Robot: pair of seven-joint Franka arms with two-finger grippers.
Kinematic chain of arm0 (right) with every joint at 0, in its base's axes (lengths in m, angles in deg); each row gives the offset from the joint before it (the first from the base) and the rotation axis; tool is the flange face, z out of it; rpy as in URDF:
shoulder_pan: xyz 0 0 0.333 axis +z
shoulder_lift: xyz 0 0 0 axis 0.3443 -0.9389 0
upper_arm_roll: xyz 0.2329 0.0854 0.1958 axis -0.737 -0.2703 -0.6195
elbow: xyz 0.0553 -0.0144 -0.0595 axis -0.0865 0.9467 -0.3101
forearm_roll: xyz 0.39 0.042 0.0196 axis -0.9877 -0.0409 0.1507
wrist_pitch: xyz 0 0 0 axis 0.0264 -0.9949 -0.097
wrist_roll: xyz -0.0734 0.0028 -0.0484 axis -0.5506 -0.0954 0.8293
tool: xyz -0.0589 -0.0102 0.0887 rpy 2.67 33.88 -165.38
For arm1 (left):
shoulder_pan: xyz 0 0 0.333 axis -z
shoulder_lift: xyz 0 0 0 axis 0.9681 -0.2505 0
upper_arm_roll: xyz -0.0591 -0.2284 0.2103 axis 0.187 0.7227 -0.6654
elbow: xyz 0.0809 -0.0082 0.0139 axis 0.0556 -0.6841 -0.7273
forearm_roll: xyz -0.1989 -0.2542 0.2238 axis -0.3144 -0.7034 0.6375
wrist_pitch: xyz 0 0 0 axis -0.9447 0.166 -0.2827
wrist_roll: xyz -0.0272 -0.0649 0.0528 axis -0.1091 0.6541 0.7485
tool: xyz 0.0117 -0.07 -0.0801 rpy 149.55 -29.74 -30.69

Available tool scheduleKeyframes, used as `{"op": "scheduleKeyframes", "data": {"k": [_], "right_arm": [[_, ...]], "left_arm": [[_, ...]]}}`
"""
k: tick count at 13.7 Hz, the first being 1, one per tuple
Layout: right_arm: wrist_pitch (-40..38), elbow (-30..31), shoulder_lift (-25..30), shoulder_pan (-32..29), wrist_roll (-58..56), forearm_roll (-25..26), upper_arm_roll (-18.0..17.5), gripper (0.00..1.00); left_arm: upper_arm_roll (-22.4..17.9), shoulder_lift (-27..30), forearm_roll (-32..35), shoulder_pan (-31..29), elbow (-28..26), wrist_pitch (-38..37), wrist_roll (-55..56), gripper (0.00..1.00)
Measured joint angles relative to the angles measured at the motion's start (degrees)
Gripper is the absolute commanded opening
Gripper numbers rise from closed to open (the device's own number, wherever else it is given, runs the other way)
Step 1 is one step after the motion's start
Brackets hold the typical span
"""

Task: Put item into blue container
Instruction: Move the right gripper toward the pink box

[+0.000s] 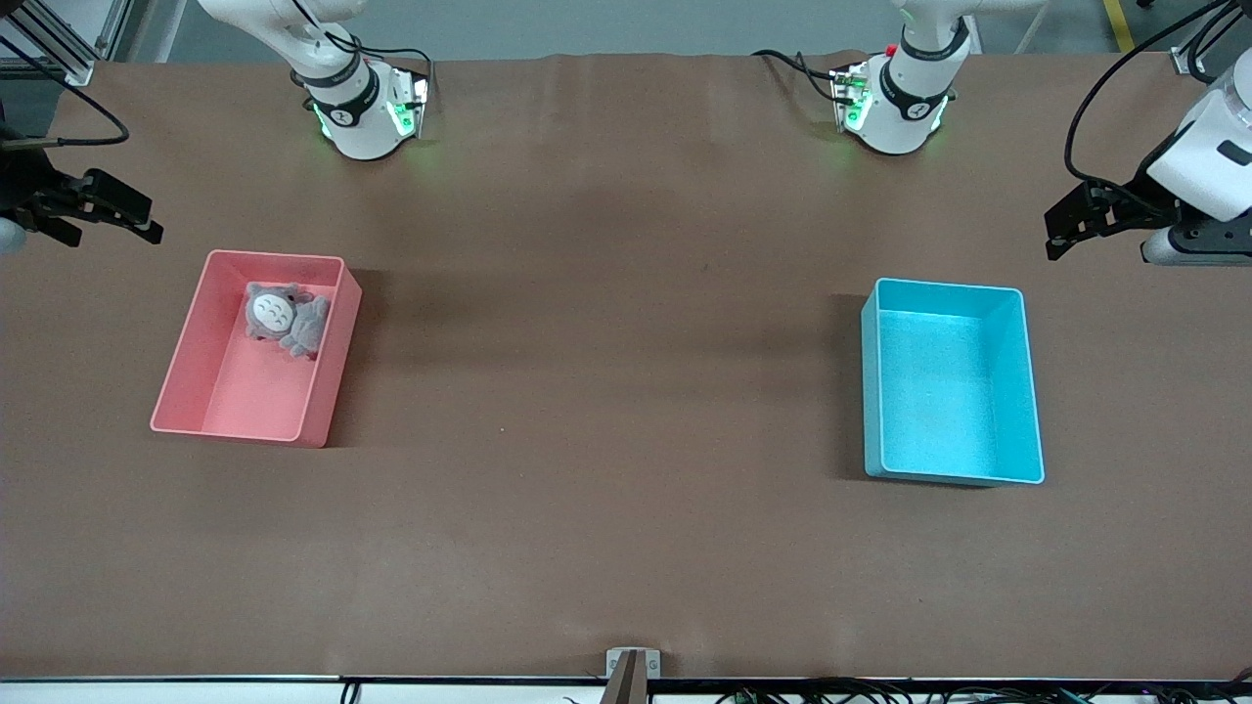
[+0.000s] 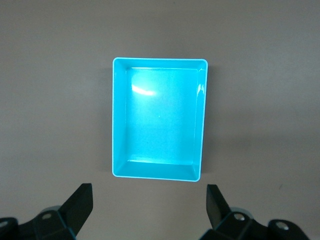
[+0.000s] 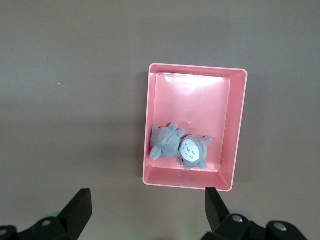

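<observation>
Start of the task, nothing lifted yet.

Grey plush toy (image 1: 286,319) lying in pink bin (image 1: 181,376) toward the right arm's end of the table; blue container (image 1: 1027,391) bare, toward the left arm's end. Right pincer (image 1: 125,215) and left pincer (image 1: 1071,220) both wide, gripping nothing, hanging off the table's ends. Next, by judgement: lowering right pincer onto the toy. Right wrist view and front view both suggesting two plush lumps pressed together (image 3: 180,146).
</observation>
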Motion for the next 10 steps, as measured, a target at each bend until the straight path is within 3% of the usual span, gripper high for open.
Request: {"op": "scheduleKeyframes", "data": {"k": [10], "right_arm": [[0.43,0.07,0.0,0.0,-0.01,0.0,0.0,1.0]], "left_arm": [[-0.09,-1.7,0.0,-1.05,2.67,-0.81,0.1,1.0]]}}
